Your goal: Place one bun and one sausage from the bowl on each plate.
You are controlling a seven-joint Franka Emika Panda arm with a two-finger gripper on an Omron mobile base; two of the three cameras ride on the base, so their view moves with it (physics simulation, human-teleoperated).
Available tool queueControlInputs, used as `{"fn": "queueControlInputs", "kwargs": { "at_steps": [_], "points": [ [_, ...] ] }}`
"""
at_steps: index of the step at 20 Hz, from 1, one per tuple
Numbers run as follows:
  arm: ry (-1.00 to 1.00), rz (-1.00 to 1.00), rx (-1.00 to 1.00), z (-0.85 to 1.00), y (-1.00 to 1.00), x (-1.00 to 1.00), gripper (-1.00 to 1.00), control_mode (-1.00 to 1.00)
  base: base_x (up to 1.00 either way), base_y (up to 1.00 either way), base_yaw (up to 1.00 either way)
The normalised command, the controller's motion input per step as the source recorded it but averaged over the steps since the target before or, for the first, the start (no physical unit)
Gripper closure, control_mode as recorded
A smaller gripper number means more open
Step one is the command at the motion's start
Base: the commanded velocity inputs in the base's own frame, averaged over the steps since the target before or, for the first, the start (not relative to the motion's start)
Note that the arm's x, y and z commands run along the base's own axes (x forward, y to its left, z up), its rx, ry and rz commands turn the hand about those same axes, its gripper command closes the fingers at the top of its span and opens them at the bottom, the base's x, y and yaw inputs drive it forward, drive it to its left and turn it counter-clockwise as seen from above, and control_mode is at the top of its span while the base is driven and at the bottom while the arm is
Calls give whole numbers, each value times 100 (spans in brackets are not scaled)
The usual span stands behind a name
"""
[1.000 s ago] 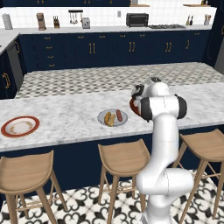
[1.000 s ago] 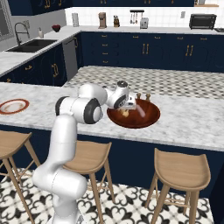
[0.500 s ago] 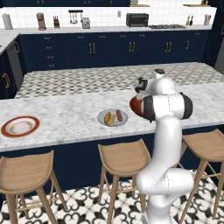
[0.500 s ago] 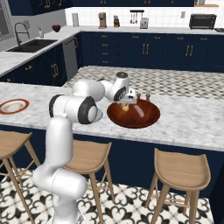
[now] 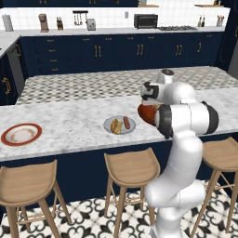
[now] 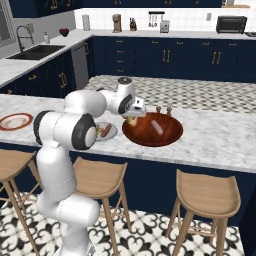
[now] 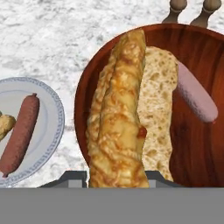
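Bun (image 7: 116,118), held in closed gripper (image 6: 133,119) above left rim of bowl (image 6: 172,135); grey plate (image 5: 109,124) already filled; carry level, well left, to red-rimmed plate (image 5: 5,138), sausage (image 7: 194,96) remaining.

Bare marble (image 5: 69,123) is left between the red-rimmed plate (image 5: 20,134) and the grey plate (image 5: 120,124), which are set well apart. The grey plate lies just beside the bowl (image 6: 152,129), with only a narrow strip of counter between them. Behind the bowl's far rim, two small wooden knobs (image 7: 192,11) are stood close together.
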Motion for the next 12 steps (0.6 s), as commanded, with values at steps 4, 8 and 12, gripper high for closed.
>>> {"fn": "queueControlInputs", "kwargs": {
  "at_steps": [4, 8, 12],
  "points": [
    [0, -3, -4, 39, 77, -59, 100, -100, 0, 0, 0],
    [0, -5, 1, 41, 8, -79, 100, -100, 0, 0, 0],
    [0, -4, 1, 47, 0, -62, 100, -100, 0, 0, 0]
  ]
}}
